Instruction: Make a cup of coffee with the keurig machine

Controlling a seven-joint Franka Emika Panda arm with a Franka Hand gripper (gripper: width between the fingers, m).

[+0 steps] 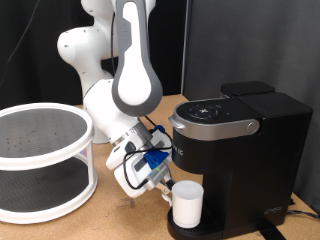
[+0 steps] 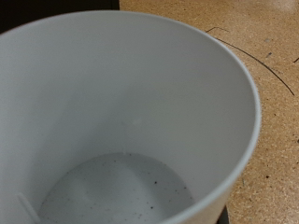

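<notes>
The white cup [image 1: 187, 203] stands upright under the spout of the black keurig machine [image 1: 235, 130], on its drip tray at the exterior view's bottom middle. The machine's silver-grey lid is down. My gripper [image 1: 164, 186] hangs low on the cup's left side in the exterior view, right against it or nearly so. In the wrist view the cup [image 2: 121, 93] fills almost the whole picture. I look down into it and it holds no liquid, only a few dark specks on the bottom. My fingers do not show in the wrist view.
A white round two-tier rack [image 1: 40, 160] stands at the exterior view's left on the wooden table [image 1: 100, 225]. The arm's white base rises behind. In the wrist view a thin dark line runs on the table [image 2: 276, 112] beside the cup.
</notes>
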